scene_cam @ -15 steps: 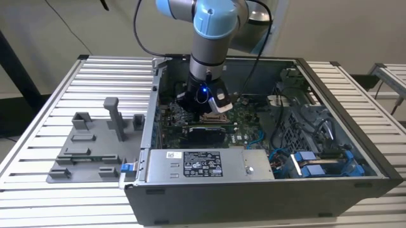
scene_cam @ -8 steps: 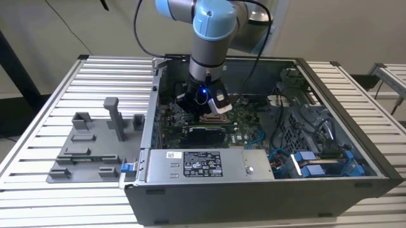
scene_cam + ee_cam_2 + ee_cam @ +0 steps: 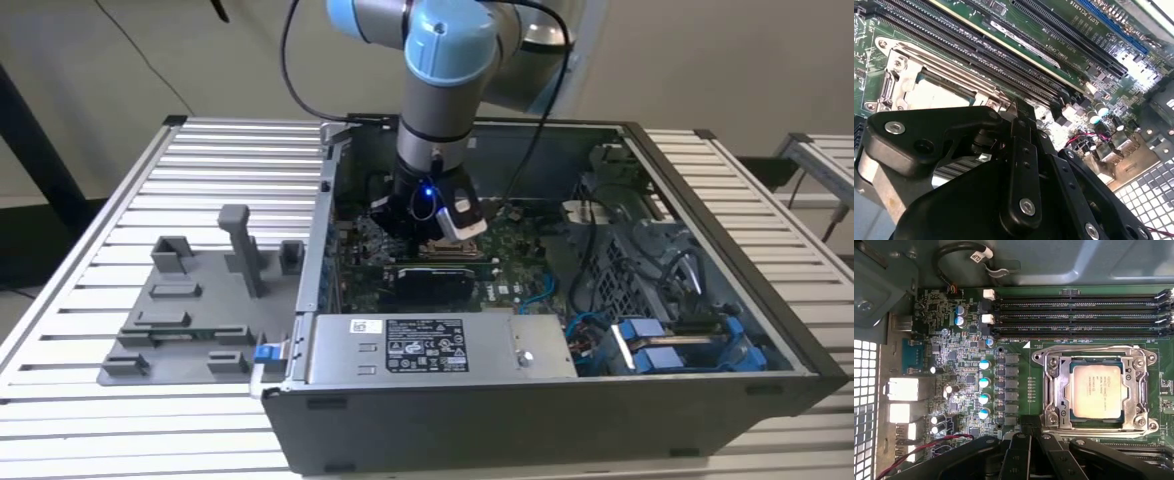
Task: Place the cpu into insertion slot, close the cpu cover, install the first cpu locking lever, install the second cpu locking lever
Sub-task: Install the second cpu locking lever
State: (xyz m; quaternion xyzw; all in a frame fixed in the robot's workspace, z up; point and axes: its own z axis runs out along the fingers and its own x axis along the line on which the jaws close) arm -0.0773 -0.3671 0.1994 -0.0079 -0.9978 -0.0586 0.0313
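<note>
Beside the end effector (image 3: 1030,432) | cpu (image 3: 1097,390) seated under cpu cover (image 3: 1056,390) | fingers seemingly pressed together, empty

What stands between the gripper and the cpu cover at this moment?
Nothing visible. In the first wrist view the gripper is beside the insertion slot, the cpu cover lies closed around the cpu, and only bare green board separates them.

Arm (image 3: 434,90) near-vertical, wrist down, black gripper (image 3: 1030,426) with jaws drawn together at the tips.
</note>
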